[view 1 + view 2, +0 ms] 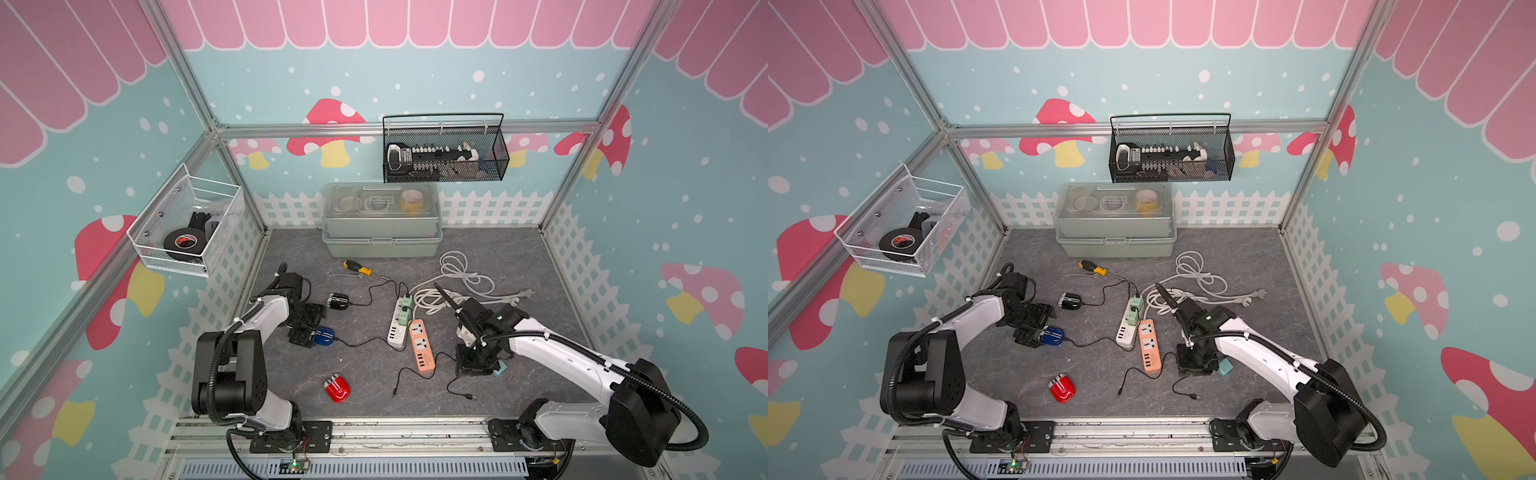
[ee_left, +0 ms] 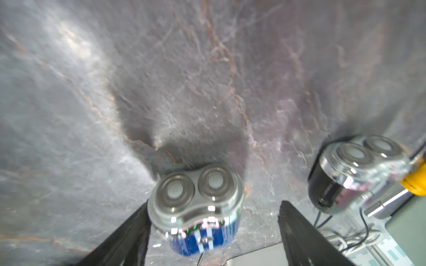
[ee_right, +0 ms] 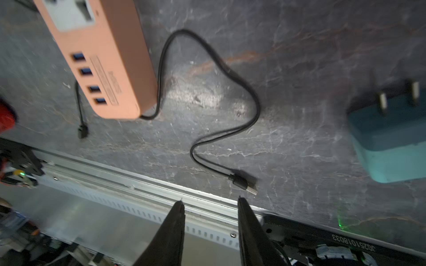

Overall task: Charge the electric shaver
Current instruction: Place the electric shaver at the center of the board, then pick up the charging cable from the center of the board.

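Nearest, a glossy red electric shaver [image 1: 337, 388] lies alone on the dark grey marbled tabletop [image 1: 291, 374]. Off to its right, the right gripper [image 3: 210, 200] hangs above a loose black USB cable [image 3: 244, 184], its fingers parted and empty. A teal plug adapter [image 3: 387, 142] and an orange power strip [image 1: 420, 349] lie close by.

Further in, on the left, the blue twin-head electric shaver [image 2: 196, 207] lies on the tabletop between the widely spread fingers of the left gripper [image 2: 214, 204], with a clear gap on one side. A thin black cable [image 1: 365, 343] runs from it to a white power strip [image 1: 398, 328].

Beyond these sit a black shaver [image 1: 338, 300], a yellow-handled screwdriver [image 1: 358, 268] and a grey-green plastic toolbox [image 1: 380, 220].
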You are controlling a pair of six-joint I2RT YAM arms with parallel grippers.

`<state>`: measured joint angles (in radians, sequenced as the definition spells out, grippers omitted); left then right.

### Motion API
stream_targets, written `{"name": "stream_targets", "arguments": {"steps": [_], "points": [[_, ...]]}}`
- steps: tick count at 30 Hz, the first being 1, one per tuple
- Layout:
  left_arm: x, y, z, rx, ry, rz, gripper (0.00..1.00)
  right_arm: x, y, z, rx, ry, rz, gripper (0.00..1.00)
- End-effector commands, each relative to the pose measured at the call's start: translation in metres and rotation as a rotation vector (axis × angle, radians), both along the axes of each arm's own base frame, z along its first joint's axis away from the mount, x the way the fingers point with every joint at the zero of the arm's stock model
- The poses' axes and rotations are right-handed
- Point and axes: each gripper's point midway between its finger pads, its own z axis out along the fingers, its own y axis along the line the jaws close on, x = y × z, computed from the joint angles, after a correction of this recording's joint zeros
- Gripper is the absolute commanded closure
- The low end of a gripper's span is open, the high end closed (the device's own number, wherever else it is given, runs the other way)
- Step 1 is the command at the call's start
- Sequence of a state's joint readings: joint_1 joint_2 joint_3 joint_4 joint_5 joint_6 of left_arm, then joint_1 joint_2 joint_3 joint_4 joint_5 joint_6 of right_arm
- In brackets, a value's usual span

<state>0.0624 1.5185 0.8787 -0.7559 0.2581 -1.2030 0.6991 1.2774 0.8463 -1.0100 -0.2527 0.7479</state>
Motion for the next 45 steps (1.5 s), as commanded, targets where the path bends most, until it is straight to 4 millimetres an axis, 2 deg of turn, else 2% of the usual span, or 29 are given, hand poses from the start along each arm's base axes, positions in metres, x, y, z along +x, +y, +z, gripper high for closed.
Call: {"name": "stream_targets", "arguments": {"steps": [1,5,10,14,20,25,32,40,45], "points": [[-0.006,-0.008,0.019,0.013,-0.027,-0.085,0.15,-0.025,-0.017,-0.009,-0.104,0.013,0.076,0.59],[-0.013,-0.032,0.034,0.027,-0.057,-0.185,0.15,-0.027,-0.027,-0.02,-0.158,-0.033,0.132,0.54],[-0.021,-0.062,0.058,0.039,-0.119,-0.279,0.14,-0.03,-0.024,-0.031,-0.205,-0.016,0.216,0.5],[-0.027,-0.067,0.073,0.027,-0.15,-0.29,0.14,-0.032,-0.011,-0.044,-0.187,-0.01,0.237,0.49],[-0.028,-0.069,0.092,0.015,-0.191,-0.302,0.16,-0.029,-0.014,-0.059,-0.24,-0.006,0.26,0.5],[-0.03,-0.072,0.097,-0.004,-0.204,-0.296,0.17,-0.034,-0.019,-0.07,-0.264,0.025,0.257,0.56],[-0.028,-0.084,0.106,-0.034,-0.22,-0.322,0.19,-0.04,-0.025,-0.078,-0.264,0.038,0.241,0.7],[-0.025,-0.102,0.107,-0.051,-0.211,-0.37,0.21,-0.03,-0.023,-0.08,-0.288,0.009,0.254,0.82],[-0.022,-0.108,0.112,-0.068,-0.221,-0.38,0.23,-0.023,-0.019,-0.082,-0.294,-0.007,0.263,0.95]]}}
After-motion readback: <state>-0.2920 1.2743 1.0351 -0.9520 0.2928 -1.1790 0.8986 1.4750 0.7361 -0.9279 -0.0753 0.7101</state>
